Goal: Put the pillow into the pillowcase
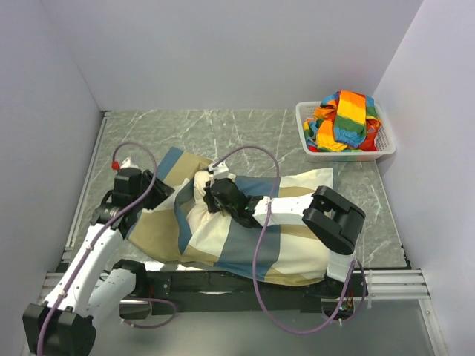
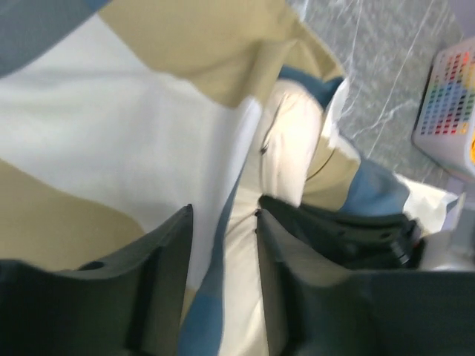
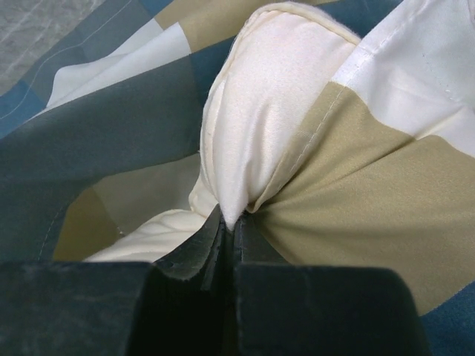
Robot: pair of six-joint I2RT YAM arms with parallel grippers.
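The pillowcase (image 1: 231, 251), in blue, tan and off-white blocks, lies bunched across the middle of the table. A cream pillow (image 1: 200, 184) bulges out of its left end. My right gripper (image 1: 211, 195) reaches in from the right and is shut on a pinch of the pillow (image 3: 267, 96), right beside the tan hem of the pillowcase (image 3: 371, 185). My left gripper (image 1: 158, 190) stands at the case's left end. Its jaws are apart above a loose fold of pillowcase (image 2: 111, 133) with the pillow (image 2: 289, 141) just beyond, so the left gripper (image 2: 223, 213) is open.
A white basket (image 1: 347, 153) holding rainbow-striped cloth (image 1: 346, 117) stands at the back right by the wall. White walls close in the marble tabletop (image 1: 223, 130) on three sides. A purple cable (image 1: 257, 256) loops over the pillowcase from my right arm's elbow (image 1: 334, 216).
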